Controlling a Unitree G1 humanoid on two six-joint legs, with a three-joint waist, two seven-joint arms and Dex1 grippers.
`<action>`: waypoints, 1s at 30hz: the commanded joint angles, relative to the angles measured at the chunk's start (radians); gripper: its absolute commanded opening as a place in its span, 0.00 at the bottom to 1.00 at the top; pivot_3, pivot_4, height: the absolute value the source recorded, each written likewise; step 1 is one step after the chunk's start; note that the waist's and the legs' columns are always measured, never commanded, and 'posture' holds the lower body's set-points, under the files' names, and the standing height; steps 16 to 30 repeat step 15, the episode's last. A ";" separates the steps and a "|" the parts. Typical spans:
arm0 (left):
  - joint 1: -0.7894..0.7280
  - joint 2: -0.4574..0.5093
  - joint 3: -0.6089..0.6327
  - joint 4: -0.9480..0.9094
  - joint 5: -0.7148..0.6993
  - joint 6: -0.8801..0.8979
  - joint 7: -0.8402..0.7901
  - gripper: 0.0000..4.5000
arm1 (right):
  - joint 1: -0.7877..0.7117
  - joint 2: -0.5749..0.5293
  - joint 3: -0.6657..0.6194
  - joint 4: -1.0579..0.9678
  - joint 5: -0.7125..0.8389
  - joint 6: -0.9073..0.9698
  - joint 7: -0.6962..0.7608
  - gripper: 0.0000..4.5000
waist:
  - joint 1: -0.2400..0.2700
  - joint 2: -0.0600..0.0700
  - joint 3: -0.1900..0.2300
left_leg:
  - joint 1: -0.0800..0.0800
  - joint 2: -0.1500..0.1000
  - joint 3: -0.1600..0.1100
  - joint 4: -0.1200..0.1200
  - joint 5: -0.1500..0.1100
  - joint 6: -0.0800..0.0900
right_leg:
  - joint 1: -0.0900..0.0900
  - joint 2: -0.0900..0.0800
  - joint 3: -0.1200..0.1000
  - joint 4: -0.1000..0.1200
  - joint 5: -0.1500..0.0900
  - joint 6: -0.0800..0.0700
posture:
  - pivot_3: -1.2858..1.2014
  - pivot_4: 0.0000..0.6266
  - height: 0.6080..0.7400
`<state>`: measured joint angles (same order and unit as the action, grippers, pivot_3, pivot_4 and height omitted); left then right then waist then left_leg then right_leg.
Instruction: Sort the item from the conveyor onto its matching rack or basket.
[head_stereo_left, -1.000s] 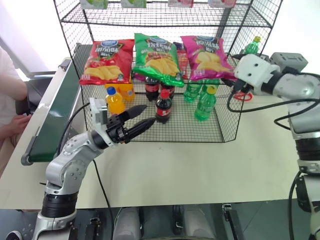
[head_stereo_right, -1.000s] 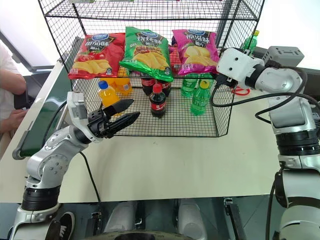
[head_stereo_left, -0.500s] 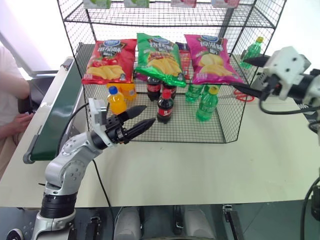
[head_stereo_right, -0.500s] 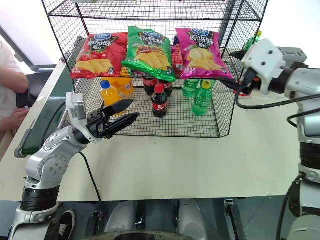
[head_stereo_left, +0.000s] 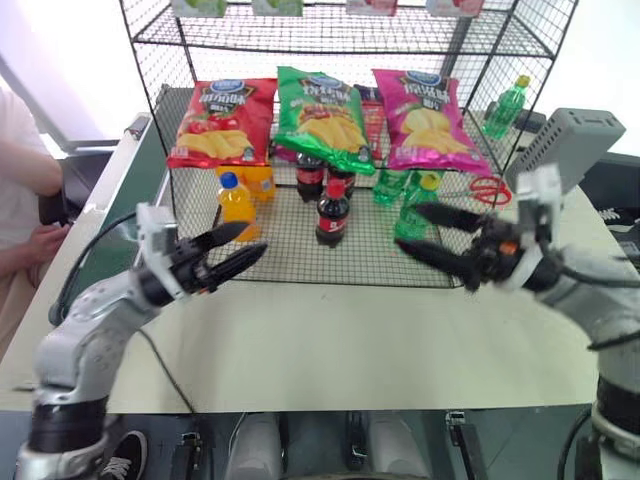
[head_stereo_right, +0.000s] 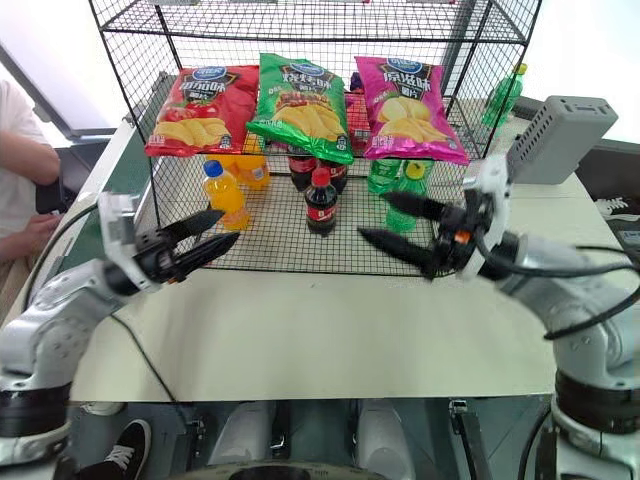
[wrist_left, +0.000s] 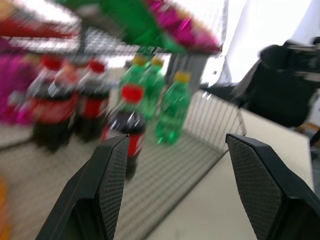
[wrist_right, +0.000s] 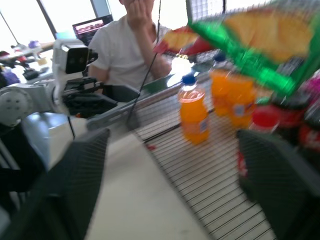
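Since the earlier frames the right gripper (head_stereo_left: 438, 236) has pulled back from the rack's right side, where it was by the pink bag, and now hangs over the table in front of the rack; the left gripper (head_stereo_left: 228, 251) has drifted toward 9 o'clock.

Right fingers (head_stereo_right: 412, 207) are spread wide and hold nothing, their tips aimed toward 9 o'clock, just before the rack's front wire edge. Left fingers (wrist_left: 111, 172) are also parted and empty, aimed toward 3 o'clock, with a cola bottle (wrist_left: 124, 128) and green bottles (wrist_left: 171, 107) beyond them in the wrist view.

Pink bag (head_stereo_left: 426, 117) lies released on the rack's (head_stereo_left: 300, 255) middle shelf at the right end, at 12 o'clock from the right gripper and well apart from it. Just beside it at 9 o'clock lies the green bag (head_stereo_left: 323, 115), and next the red bag (head_stereo_left: 219, 120). On the tier below stand an orange bottle (head_stereo_left: 236, 200), cola bottles and green bottles.

Conveyor (head_stereo_left: 128, 205) runs along the table's (head_stereo_left: 330, 340) left edge, at 9 o'clock from the rack. A person (head_stereo_left: 25, 190) sits beyond it. A grey box (head_stereo_left: 566, 148) stands at 3 o'clock of the rack.
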<state>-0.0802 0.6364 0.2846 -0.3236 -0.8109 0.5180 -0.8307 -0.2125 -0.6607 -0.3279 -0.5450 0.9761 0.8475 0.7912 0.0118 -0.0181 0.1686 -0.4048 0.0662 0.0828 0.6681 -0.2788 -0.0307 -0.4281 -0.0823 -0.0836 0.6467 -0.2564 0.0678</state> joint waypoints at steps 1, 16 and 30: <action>0.055 0.058 0.095 -0.060 0.003 0.002 0.005 0.72 | 0.053 -0.048 -0.007 -0.047 -0.044 -0.079 0.059 0.99 | 0.001 0.000 0.000 | 0.000 0.000 0.000 0.000 0.000 0.000 | 0.000 0.000 0.000 0.000 0.000 0.000 | 0.52 0.24 1.00; 0.218 0.096 0.176 -0.070 0.086 -0.051 -0.008 0.72 | 0.070 -0.148 0.050 0.082 -0.199 -0.234 0.196 0.99 | 0.000 0.000 0.000 | 0.001 0.000 0.000 0.000 0.000 0.000 | 0.001 0.000 0.000 0.000 0.000 -0.001 | 0.52 0.24 1.00; 0.218 0.096 0.176 -0.070 0.086 -0.051 -0.008 0.72 | 0.070 -0.148 0.050 0.082 -0.199 -0.234 0.196 0.99 | 0.000 0.000 0.000 | 0.001 0.000 0.000 0.000 0.000 0.000 | 0.001 0.000 0.000 0.000 0.000 -0.001 | 0.52 0.24 1.00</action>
